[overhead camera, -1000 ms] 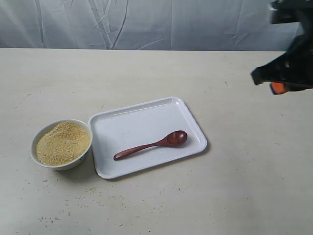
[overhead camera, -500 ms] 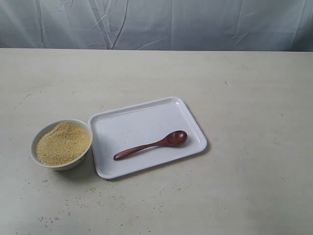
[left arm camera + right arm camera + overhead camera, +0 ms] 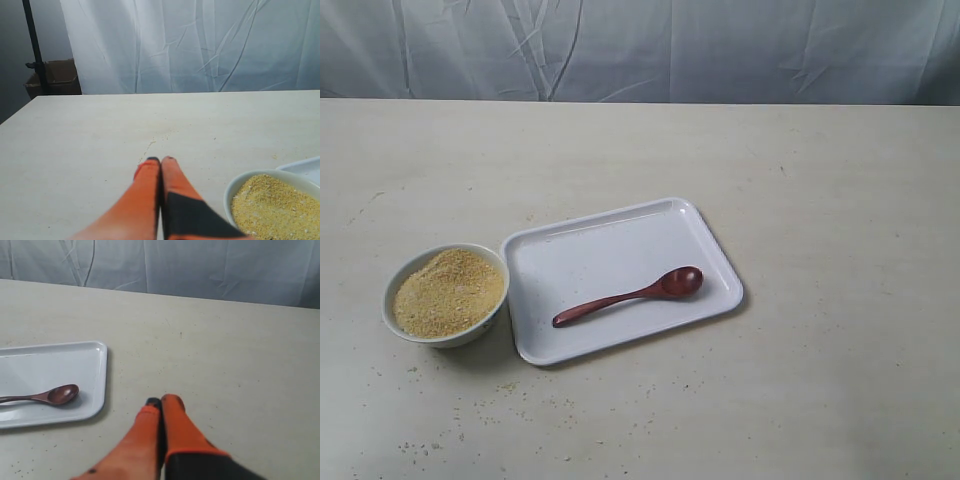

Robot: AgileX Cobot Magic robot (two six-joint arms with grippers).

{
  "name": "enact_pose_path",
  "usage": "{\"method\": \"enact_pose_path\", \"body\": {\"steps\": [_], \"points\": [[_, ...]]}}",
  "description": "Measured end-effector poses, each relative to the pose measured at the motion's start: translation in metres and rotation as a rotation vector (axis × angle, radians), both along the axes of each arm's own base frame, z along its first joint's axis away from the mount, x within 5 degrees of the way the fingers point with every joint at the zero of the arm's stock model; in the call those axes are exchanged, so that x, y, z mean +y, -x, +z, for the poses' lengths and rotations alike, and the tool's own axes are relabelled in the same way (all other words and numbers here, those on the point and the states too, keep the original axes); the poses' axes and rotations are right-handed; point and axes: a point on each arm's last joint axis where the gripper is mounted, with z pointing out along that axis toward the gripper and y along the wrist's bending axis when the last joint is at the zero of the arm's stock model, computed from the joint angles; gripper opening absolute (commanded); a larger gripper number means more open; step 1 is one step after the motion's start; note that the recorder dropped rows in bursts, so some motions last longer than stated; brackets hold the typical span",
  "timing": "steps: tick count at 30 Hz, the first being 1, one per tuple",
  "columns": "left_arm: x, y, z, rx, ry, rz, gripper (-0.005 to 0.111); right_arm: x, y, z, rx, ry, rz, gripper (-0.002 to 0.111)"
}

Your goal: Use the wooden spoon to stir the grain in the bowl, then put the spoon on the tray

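Observation:
The dark wooden spoon [image 3: 632, 295] lies flat on the white tray [image 3: 610, 240], its oval end to the right; it also shows as the spoon [image 3: 47, 396] on the tray [image 3: 75, 357] in the right wrist view. The white bowl [image 3: 402, 272] holds a mound of yellow-tan grain [image 3: 448, 292] just left of the tray; the bowl [image 3: 240, 181] and grain [image 3: 272, 205] show in the left wrist view. Neither arm appears in the exterior view. My left gripper [image 3: 160, 160] is shut and empty beside the bowl. My right gripper [image 3: 163, 401] is shut and empty, off the tray.
Loose grains [image 3: 510, 400] are scattered on the pale table [image 3: 820, 200] in front of the bowl and tray. A white cloth backdrop [image 3: 640, 45] hangs behind the table. A black stand [image 3: 35, 50] and a brown box [image 3: 52, 77] sit beyond the table's edge.
The right arm, seen a second ago at the upper right of the exterior view, has left that view. Spoon, tray and bowl have not moved.

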Motion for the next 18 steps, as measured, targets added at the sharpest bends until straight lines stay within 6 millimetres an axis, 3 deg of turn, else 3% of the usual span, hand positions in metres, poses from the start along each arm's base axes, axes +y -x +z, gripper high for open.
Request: {"method": "enact_pose_path", "body": {"steps": [10, 18], "points": [[0.000, 0.000, 0.000, 0.000, 0.000, 0.000, 0.000, -0.009, 0.025, 0.009, -0.194, -0.040, -0.116, 0.000], [0.000, 0.000, 0.000, 0.000, 0.000, 0.000, 0.000, -0.010, 0.025, 0.009, -0.199, -0.039, -0.129, 0.000]]}}
